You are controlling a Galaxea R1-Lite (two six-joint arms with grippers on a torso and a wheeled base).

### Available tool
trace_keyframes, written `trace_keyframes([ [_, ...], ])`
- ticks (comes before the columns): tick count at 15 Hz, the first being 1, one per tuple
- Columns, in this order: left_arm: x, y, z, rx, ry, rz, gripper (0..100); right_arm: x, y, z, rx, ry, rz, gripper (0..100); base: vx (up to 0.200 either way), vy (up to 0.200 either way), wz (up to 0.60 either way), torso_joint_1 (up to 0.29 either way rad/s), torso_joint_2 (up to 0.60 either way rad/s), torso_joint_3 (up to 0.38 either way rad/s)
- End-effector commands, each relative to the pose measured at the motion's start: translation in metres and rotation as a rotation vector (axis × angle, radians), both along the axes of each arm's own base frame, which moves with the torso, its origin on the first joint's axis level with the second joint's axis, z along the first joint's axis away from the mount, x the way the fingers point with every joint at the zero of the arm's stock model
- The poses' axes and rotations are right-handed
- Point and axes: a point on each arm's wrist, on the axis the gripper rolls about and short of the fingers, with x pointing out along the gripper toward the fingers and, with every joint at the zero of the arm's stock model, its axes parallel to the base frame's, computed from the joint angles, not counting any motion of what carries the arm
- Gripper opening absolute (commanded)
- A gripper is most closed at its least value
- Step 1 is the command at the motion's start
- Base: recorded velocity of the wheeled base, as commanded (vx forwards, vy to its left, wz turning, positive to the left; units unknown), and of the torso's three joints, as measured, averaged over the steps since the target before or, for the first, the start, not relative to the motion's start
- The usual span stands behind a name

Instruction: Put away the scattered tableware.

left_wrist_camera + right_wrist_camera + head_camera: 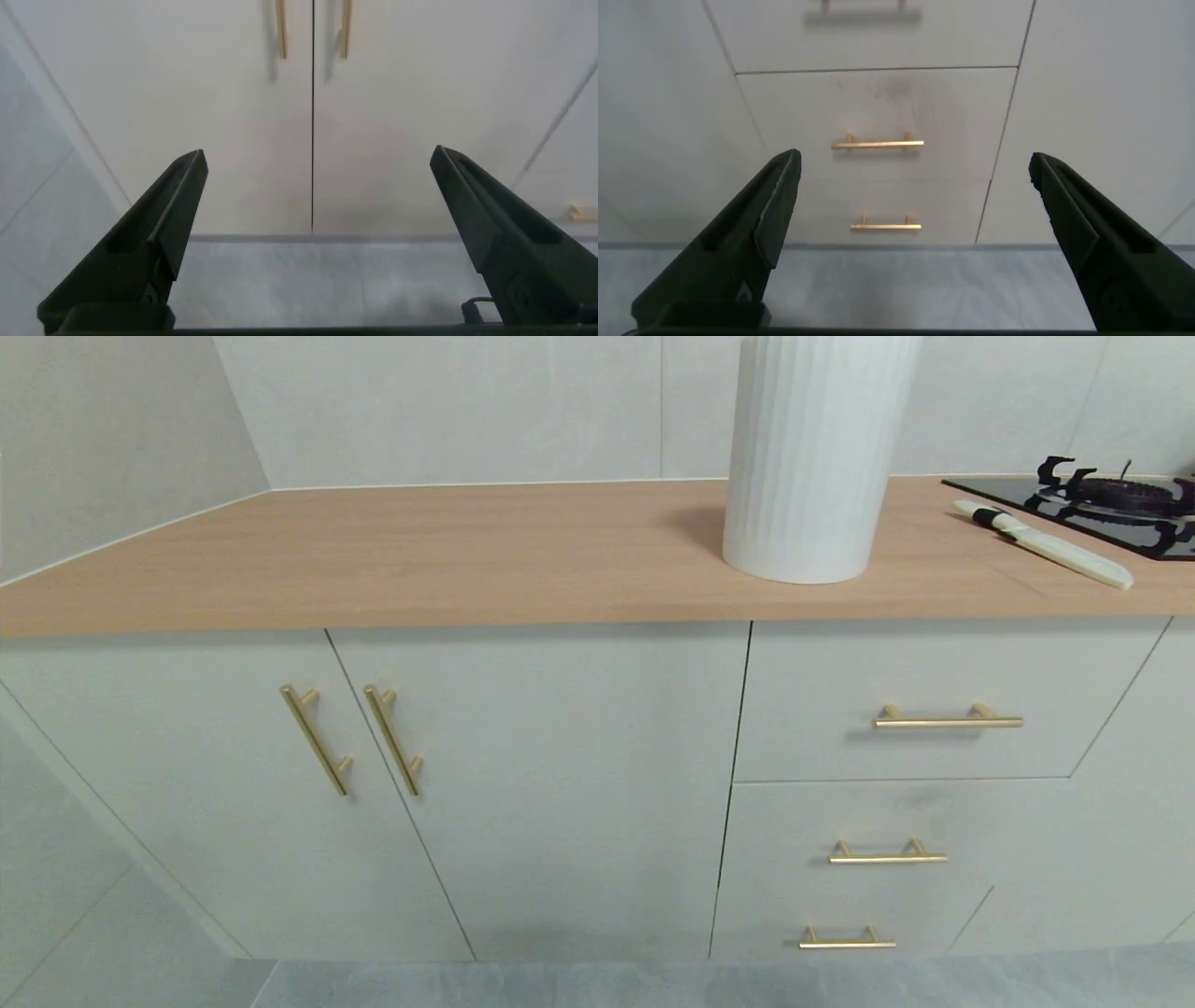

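One white utensil [1046,545] on countertop [420,551]

A wooden counter [420,551] runs from the left wall corner across to the right edge, and its left and middle stretches are plain wood grain. A tall white ribbed vase [808,467] stands upright on it right of centre, near the front edge. Farther right a black glass hob [1027,493] is set into the top and carries a black grate [1120,490]. A cream knife [1050,544] with a black band lies flat and slanted on the wood just beside the hob's front edge, well apart from the vase.
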Motion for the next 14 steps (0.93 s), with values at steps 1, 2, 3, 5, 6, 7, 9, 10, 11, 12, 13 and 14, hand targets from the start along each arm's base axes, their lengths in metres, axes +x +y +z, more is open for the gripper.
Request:
trace_keyframes([
  [1,0.0,0.0,0.0,0.0,0.0,0.0,100,0.0002,0.0,0.0,0.0,0.002,0.002,100,0.2,0.0,0.0,0.002,0.01,0.002],
  [2,0.0,0.0,0.0,0.0,0.0,0.0,100,0.0002,0.0,0.0,0.0,0.002,0.003,100,0.2,0.0,0.0,-0.007,0.01,0.002],
  [3,0.0,0.0,0.0,0.0,0.0,0.0,100,0.0002,0.0,0.0,0.0,0.002,0.0,100,0.2,0.0,0.0,-0.007,0.0,-0.002],
  [5,0.0,0.0,0.0,0.0,0.0,0.0,100,0.0002,0.0,0.0,0.0,0.002,0.002,100,0.2,0.0,0.0,0.0,0.0,0.007],
  [6,0.0,0.0,0.0,0.0,0.0,0.0,100,0.0002,0.0,0.0,0.002,0.002,0.002,100,0.0,0.0,0.0,0.0,0.0,0.0],
  [7,0.0,0.0,0.0,-0.002,0.0,0.0,100,0.0002,0.0,0.0,0.002,0.002,0.0,100,0.0,0.0,0.0,0.0,0.0,0.0],
  [9,0.0,0.0,0.0,-0.002,0.0,0.0,100,0.0002,0.0,0.0,0.002,0.002,0.0,100,0.0,0.0,0.0,0.0,0.0,0.0],
  [10,0.0,0.0,0.0,-0.002,0.0,0.0,100,0.0002,0.0,0.0,0.002,0.002,0.0,100,0.0,0.0,0.0,0.0,0.0,0.0],
  [11,0.0,0.0,0.0,-0.003,0.0,0.0,100,0.0002,0.0,0.0,0.002,0.002,0.0,100,0.0,0.0,0.0,0.0,0.0,0.0],
  [12,0.0,0.0,0.0,-0.003,0.0,0.0,100,0.0002,0.0,0.0,0.002,0.002,0.0,100,0.0,0.0,0.0,0.0,0.0,0.0],
  [13,0.0,0.0,-0.0001,-0.002,0.002,0.0,100,0.0002,0.0,0.0,0.002,0.002,0.0,100,0.0,0.0,0.0,0.0,0.0,0.0],
  [14,0.0,0.0,-0.0001,0.0,0.002,0.0,100,0.0002,0.0,0.0,0.002,0.002,0.0,100,0.0,0.0,0.0,0.0,0.0,0.0],
])
